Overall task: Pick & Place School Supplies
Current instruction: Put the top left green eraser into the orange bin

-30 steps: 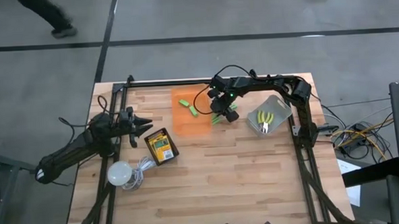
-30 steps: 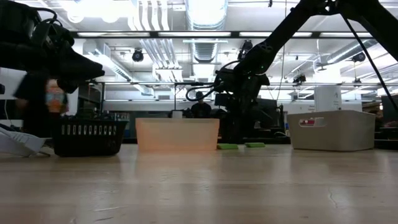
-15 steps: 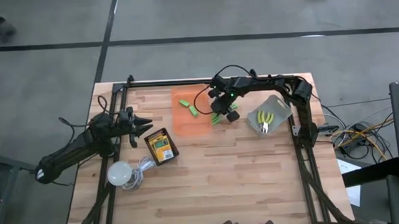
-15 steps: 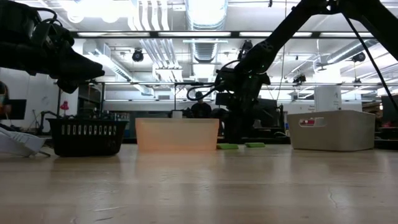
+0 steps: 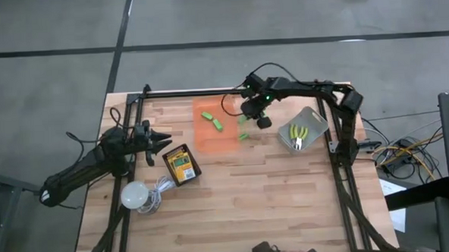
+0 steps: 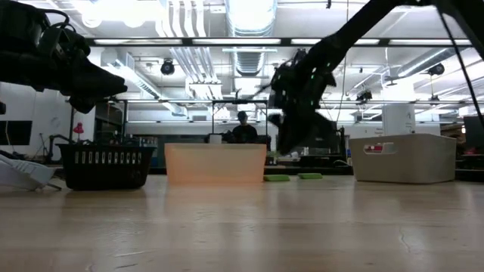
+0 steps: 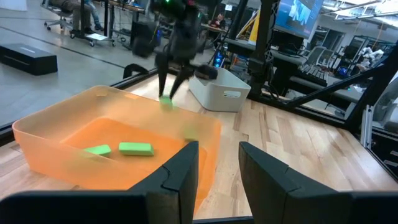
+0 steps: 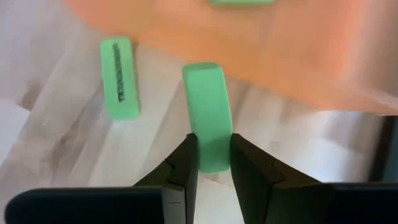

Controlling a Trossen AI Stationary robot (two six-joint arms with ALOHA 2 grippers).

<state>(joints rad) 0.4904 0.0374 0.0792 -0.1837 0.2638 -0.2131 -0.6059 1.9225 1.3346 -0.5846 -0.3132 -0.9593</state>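
- A thumb-sized bright green block (image 8: 208, 115) is gripped between the two dark fingers of the right hand (image 5: 248, 117), which is raised above the wooden surface (image 5: 273, 200) just beside the translucent orange tray (image 5: 210, 139), near the far edge.
- A second green block (image 8: 119, 76) is seen lying on the surface beside the tray, and two more green blocks (image 7: 135, 148) lie inside it.
- The step is judged to be the carry into the tray: the block should be kept well clear of the tray wall, brought over bare tray floor, and released low so that it is not bounced out.
- The left hand (image 5: 167, 140) is held above the surface near the left edge, its fingers parted and nothing between them, beside the yellow-and-green crayon box (image 5: 181, 163).
- Yellow-handled scissor-like tools (image 5: 298, 132) lie in a white bin (image 5: 311, 119) near the right edge.
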